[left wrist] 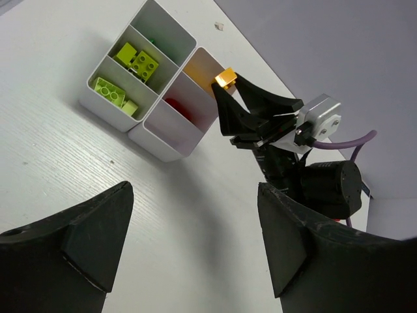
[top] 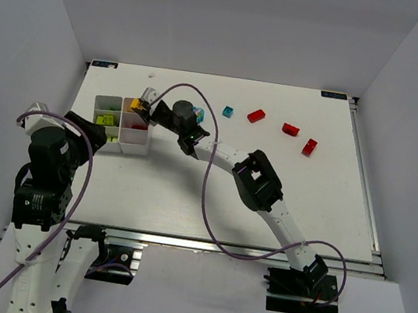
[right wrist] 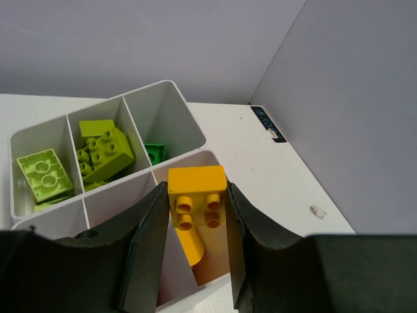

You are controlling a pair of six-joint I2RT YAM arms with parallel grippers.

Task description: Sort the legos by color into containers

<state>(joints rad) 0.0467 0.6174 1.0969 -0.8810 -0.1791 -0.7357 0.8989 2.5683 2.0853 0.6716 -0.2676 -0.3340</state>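
The white tray (top: 133, 150) stands at the left of the table. My right gripper (top: 141, 105) is shut on a yellow-orange brick (right wrist: 197, 193) and holds it over the tray's far right compartment, where another yellow piece (right wrist: 193, 246) lies. The left wrist view shows this brick (left wrist: 225, 78) above the tray's rim (left wrist: 163, 147). Lime bricks (right wrist: 104, 153) and a green brick (right wrist: 155, 154) lie in other compartments, and a red one (left wrist: 177, 107) in the middle right one. My left gripper (left wrist: 195, 241) is open and empty, near the tray's front left.
Loose on the table right of the tray are a cyan brick (top: 228, 112) and three red bricks (top: 256, 116) (top: 291, 129) (top: 310, 146). A blue brick (top: 197, 111) shows partly behind the right arm. White walls enclose the table.
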